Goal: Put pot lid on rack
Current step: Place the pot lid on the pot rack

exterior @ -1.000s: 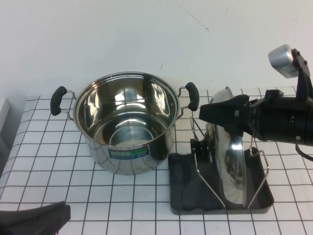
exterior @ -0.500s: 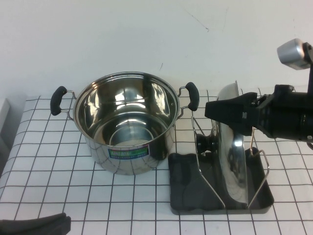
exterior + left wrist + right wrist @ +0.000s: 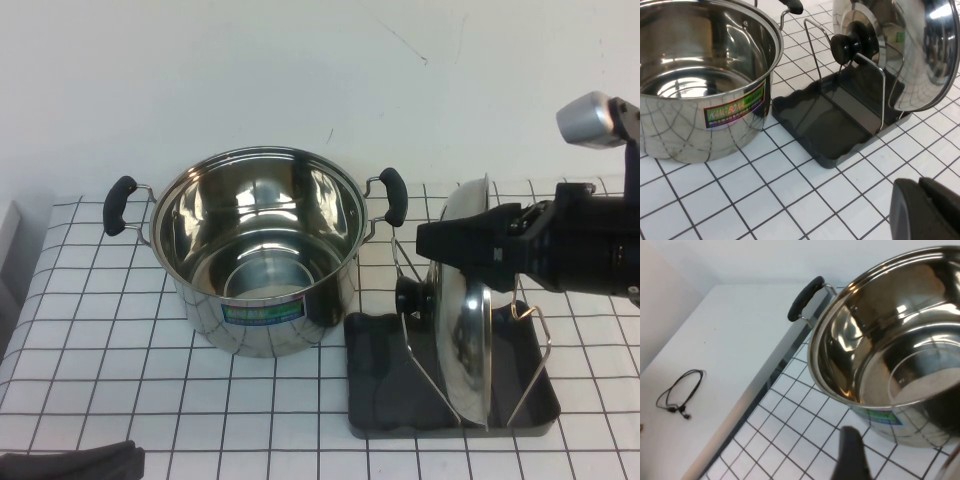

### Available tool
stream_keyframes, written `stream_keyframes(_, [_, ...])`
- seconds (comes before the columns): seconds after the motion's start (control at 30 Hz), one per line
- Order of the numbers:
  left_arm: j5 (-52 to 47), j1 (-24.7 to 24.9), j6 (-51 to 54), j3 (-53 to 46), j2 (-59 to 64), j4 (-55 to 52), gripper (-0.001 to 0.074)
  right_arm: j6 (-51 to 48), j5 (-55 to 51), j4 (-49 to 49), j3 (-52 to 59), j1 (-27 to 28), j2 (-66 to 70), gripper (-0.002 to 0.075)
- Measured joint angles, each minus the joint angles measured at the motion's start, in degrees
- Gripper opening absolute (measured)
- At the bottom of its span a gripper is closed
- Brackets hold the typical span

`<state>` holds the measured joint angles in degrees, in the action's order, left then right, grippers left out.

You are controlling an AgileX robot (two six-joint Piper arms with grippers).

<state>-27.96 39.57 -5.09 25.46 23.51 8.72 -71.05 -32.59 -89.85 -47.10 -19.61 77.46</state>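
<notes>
Steel lid [image 3: 468,330]: upright on edge between rack [image 3: 408,300] prongs, knob toward pot [image 3: 255,250].
Right gripper [image 3: 440,240]: at lid's top rim; grip cannot be told.
Left gripper [image 3: 70,464]: parked above near table edge, shut and empty.

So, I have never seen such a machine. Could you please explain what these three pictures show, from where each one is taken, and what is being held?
This is a robot with two arms, each ending in a grasping hand. One picture comes from a raised camera looking down at a tiled table. The other two come from small cameras on the wrists.

On the table stands an empty steel pot with two black handles. Beside it is a dark tray carrying a wire rack. A shiny pot lid with a black knob stands on edge in the rack.

The right hand reaches in from the right, at the lid's upper rim; whether it grips is unclear. The left hand is held above the table's near edge, holding nothing visible.
</notes>
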Motion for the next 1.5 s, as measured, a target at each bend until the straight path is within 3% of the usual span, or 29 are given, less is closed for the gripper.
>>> stream_keyframes(0.37, [0.00, 0.00, 0.00, 0.00, 0.00, 0.00, -0.0001, -2.62, -4.27, -1.04, 0.00, 0.00, 5.89, 0.0465])
stream_keyframes(1.5, [-2.81, 0.00, -0.02, 0.00, 0.00, 0.15, -0.0001, -2.87, -5.00, 5.01, 0.00, 3.07, 3.37, 0.0480])
